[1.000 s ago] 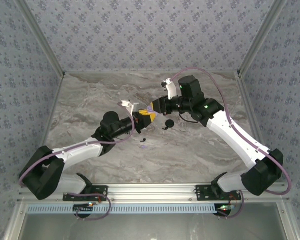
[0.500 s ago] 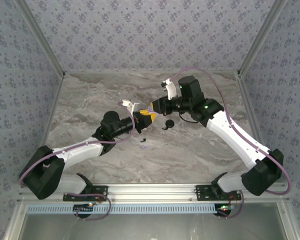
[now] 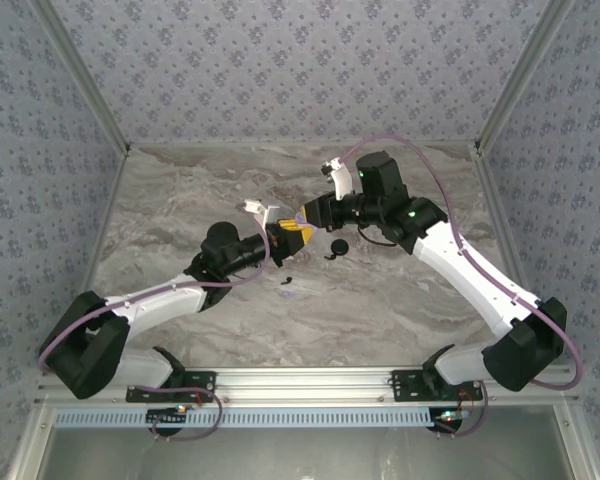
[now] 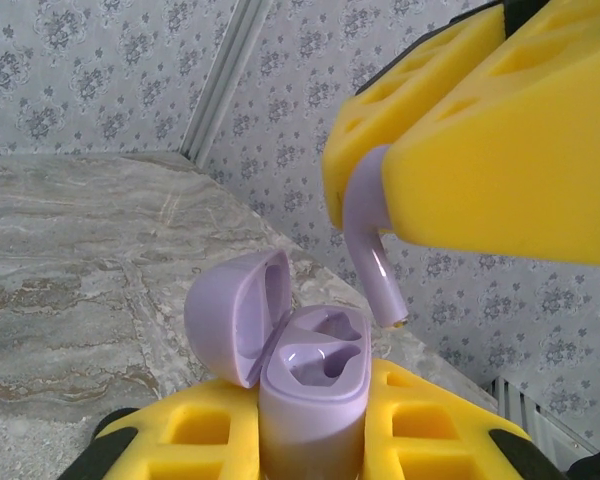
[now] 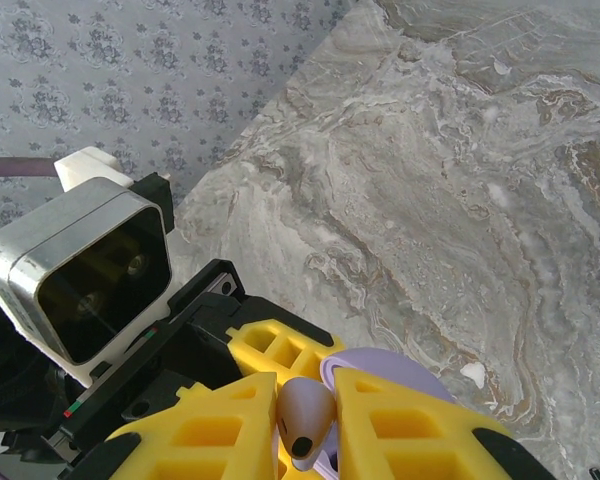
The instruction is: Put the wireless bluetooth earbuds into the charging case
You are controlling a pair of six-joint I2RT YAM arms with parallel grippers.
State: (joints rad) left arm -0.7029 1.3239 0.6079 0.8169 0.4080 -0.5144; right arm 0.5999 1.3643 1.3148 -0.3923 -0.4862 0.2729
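In the overhead view the left gripper sat just left of the frame's centre. Its yellow pads were clamped on the lavender charging case. In the left wrist view the case stood upright at the bottom centre, with its lid hinged open to the left. Below that gripper in the overhead view, a black earbud and a second lavender earbud lay close together on the marble table. Just right of the left gripper, nose to nose with it, the right gripper pinched a lavender earbud between its own yellow pads. The stem pointed down and its tip hung just above the case's right edge, apart from it. Further right, a round black case lay on the table.
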